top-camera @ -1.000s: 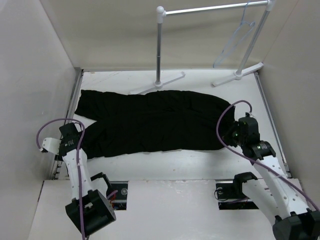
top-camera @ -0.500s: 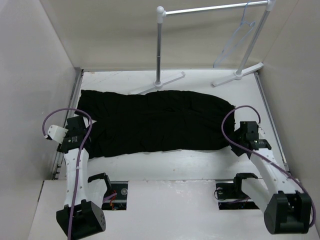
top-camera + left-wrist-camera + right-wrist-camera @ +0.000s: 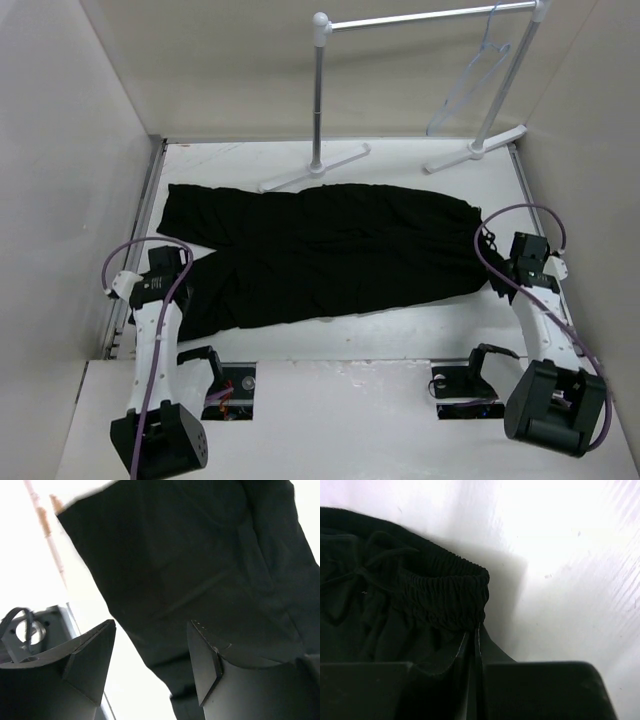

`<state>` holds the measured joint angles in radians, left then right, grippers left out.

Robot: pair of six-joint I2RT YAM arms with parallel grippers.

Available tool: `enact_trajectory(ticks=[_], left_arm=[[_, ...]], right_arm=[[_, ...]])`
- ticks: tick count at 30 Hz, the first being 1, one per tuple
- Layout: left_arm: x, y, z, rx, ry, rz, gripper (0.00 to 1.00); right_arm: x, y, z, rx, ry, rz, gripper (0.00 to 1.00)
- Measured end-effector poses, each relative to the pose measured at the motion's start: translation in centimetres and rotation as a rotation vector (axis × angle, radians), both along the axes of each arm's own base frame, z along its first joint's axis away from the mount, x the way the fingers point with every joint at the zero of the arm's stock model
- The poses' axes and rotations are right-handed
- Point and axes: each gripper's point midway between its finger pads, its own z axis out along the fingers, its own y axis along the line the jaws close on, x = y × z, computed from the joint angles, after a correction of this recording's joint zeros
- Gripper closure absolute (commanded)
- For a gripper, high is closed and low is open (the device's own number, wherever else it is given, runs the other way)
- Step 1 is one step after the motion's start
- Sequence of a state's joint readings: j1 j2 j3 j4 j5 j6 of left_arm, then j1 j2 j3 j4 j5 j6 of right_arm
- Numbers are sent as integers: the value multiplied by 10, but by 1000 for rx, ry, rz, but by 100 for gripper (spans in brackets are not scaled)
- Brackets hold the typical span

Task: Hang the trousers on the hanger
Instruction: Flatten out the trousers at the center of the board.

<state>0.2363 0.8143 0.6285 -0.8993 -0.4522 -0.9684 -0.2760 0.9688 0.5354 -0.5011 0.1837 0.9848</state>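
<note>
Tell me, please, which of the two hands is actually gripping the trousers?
The right hand: it is pinched shut on the trousers at the elastic waistband. The left hand is open over the leg cloth, holding nothing.

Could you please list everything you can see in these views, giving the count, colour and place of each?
trousers: one, black, spread flat across the table, waistband to the right.
hanger: one, pale bluish-white, hanging from the rack's rail at the far right.
garment rack: one, white and grey, standing at the far edge of the table.
table: one, white, under everything.
cables: two, purple, one looping at each wrist.
arms: two, white and black, based at the near edge.
left pincer: one, black, open over the left end of the trousers.
right pincer: one, black, shut on the trousers' waistband.
</note>
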Motion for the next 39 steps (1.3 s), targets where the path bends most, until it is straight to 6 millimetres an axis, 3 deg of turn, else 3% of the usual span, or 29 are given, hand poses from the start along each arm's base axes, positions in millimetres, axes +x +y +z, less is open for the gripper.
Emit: enact_trajectory(ticks=[6, 15, 19, 23, 25, 28, 32, 35, 37, 39], left_arm=[[-17, 1, -11, -14, 118, 49, 42], [-43, 5, -17, -70, 229, 192, 48], [-41, 3, -23, -111, 235, 223, 55], [-31, 2, -40, -142, 219, 243, 54], [-26, 2, -46, -152, 204, 252, 61], [-12, 8, -54, -149, 178, 267, 85], [7, 20, -67, -153, 184, 268, 95], [33, 36, -64, -120, 145, 222, 88], [47, 44, -59, -102, 114, 199, 76], [57, 52, -50, -76, 82, 179, 58]], right_arm=[[6, -12, 7, 14, -27, -65, 88], [17, 32, 22, 25, -113, 80, 86], [14, 36, 19, 27, -112, 95, 85], [14, 38, 18, 32, -109, 108, 84], [13, 39, 18, 33, -108, 112, 84], [14, 36, 17, 30, -106, 109, 84], [18, 20, 12, 39, -99, 51, 86], [18, 11, 3, 48, -72, 15, 87], [18, 6, -3, 71, -57, -6, 87], [17, -2, -6, 87, -46, -41, 87]])
